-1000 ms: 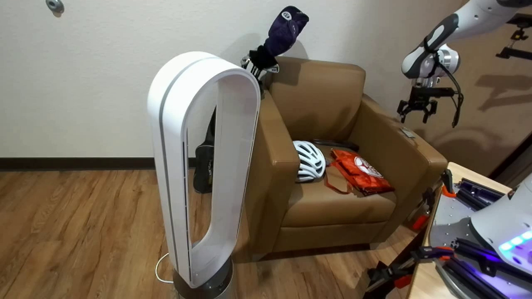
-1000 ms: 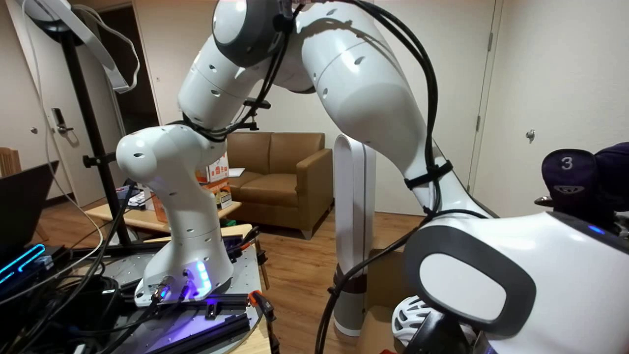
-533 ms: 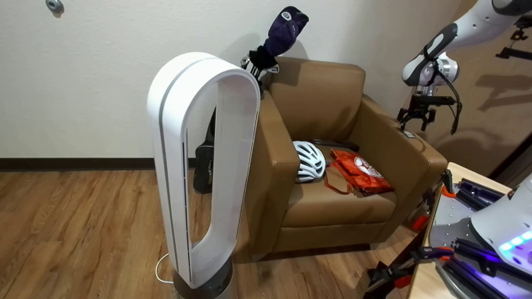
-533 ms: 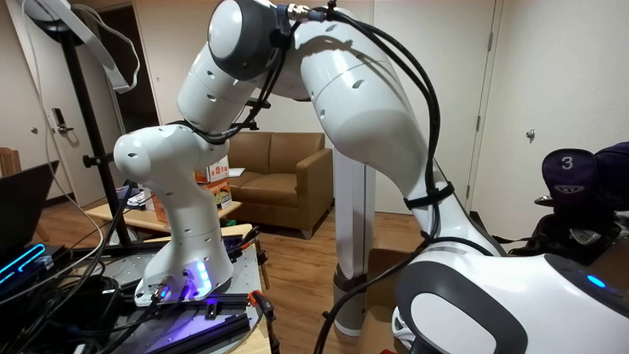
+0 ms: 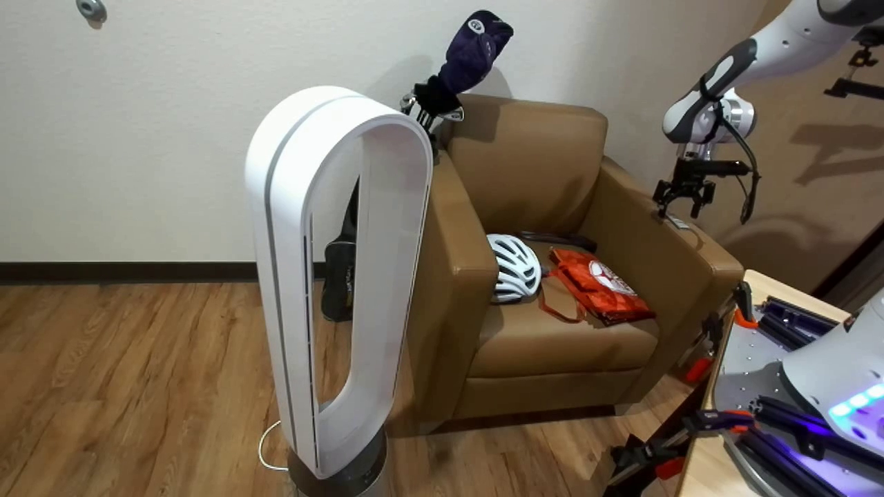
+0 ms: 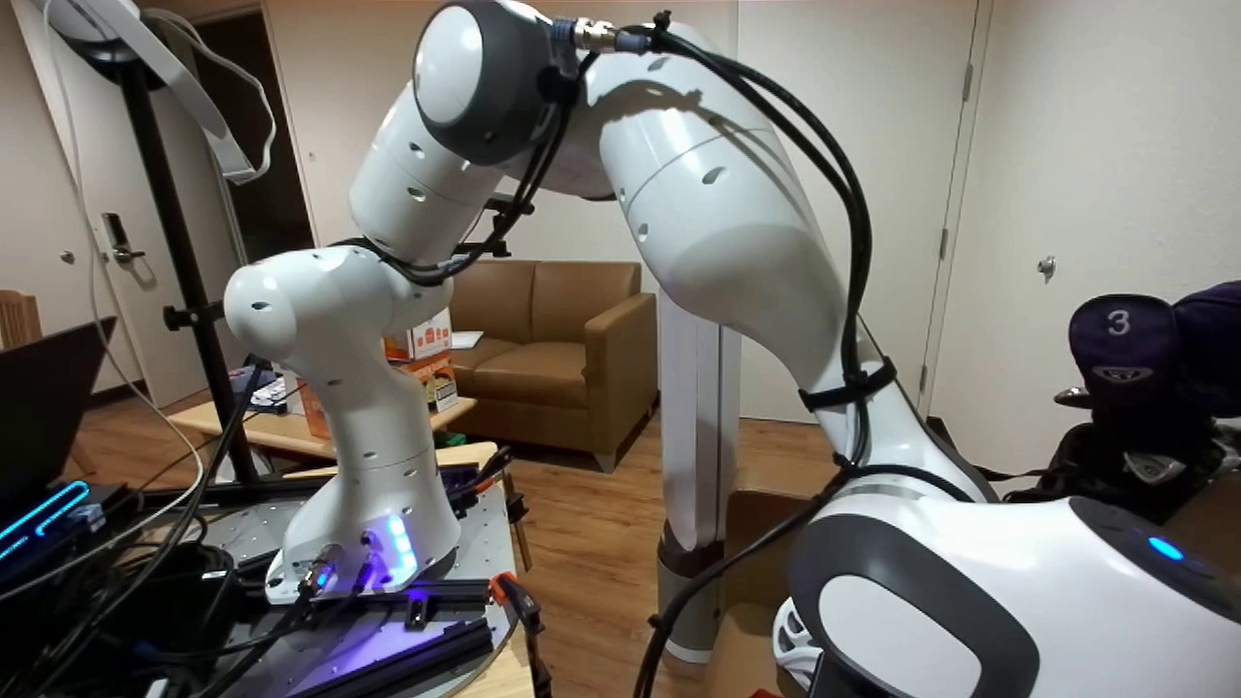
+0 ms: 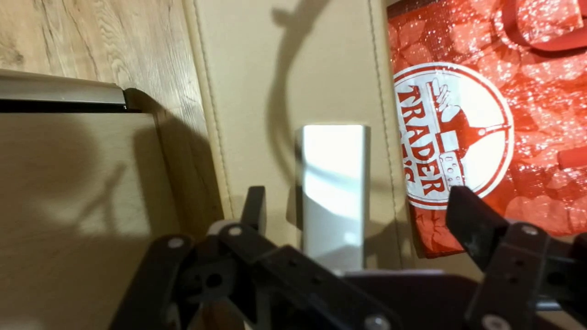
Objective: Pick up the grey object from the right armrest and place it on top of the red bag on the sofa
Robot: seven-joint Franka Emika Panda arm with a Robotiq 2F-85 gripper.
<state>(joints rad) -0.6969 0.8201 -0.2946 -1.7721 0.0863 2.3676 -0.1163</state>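
Note:
The grey object is a flat slab lying on the right armrest of the tan-brown sofa. In the wrist view the grey object looks shiny and lies lengthwise on the armrest. My gripper is open just above it. In the wrist view its fingertips stand apart on either side of the object, not visibly touching it. The red bag lies flat on the seat; it also shows in the wrist view beside the armrest. The gripper is not visible in the other exterior picture.
A white ribbed helmet sits on the seat left of the bag, with a dark item behind. A tall white fan stands before the sofa. Golf clubs lean behind it. The robot's table is near the armrest's front.
The gripper has come down towards the armrest, then shifted slightly left in an exterior view. It stays open. The grey object, the bag and the helmet have not moved.

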